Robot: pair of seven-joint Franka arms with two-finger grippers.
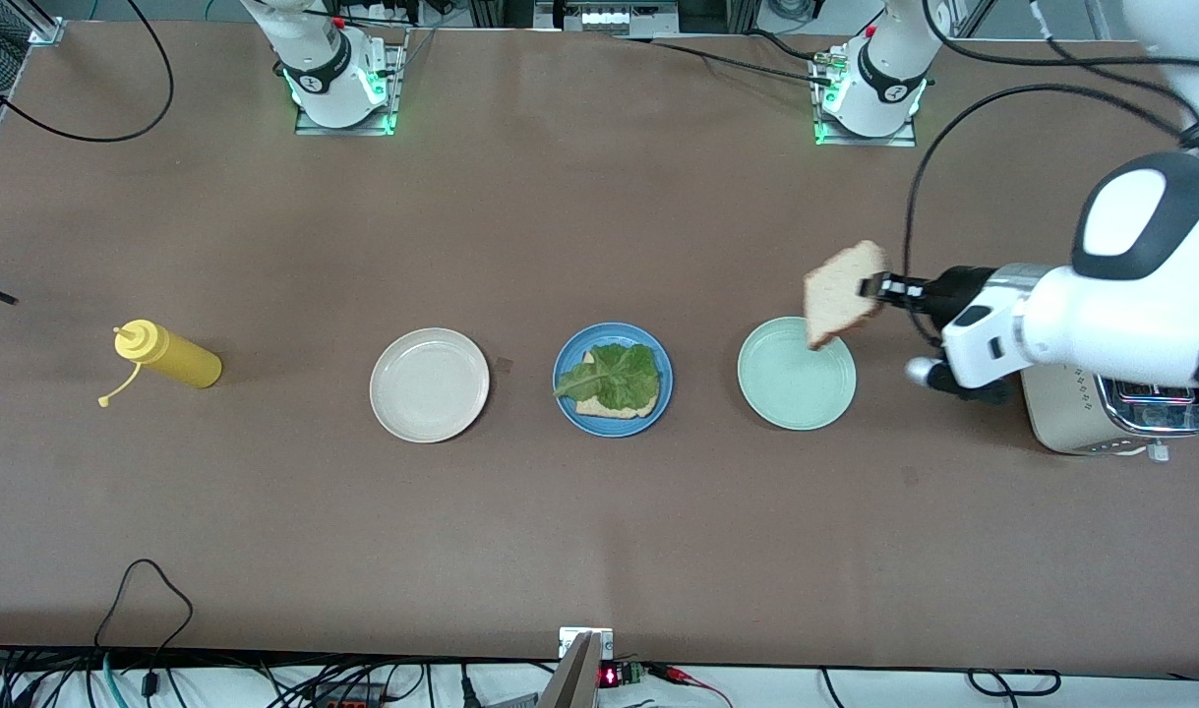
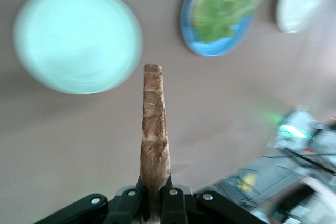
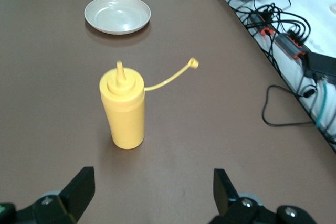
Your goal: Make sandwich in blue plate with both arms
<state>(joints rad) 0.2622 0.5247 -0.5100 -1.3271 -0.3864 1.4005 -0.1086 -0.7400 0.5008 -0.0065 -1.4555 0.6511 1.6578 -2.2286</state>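
Left gripper [image 1: 872, 287] clenched on toast slice [image 1: 844, 292] by 1 edge, over mint-green plate [image 1: 796, 374]. Right gripper [image 3: 152, 190] spread wide near yellow bottle [image 3: 124, 109]. You risk slice pivoting, landing skewed, dragging lettuce [image 1: 614, 376] off blue plate [image 1: 564, 364].

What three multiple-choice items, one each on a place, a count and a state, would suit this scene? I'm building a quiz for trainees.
1. The yellow bottle stands:
A. at the right arm's end of the table
B. on the white plate
C. in the toaster

2. Plates on the table:
A. two
B. three
C. four

3. The left claw is:
A. open, empty
B. shut on lettuce
C. shut on the toast slice

Key: 1 A, it stands beside the white plate, apart. 2 B, white, blue plate, mint plate. 3 C, the slice hangs over the mint plate's rim.
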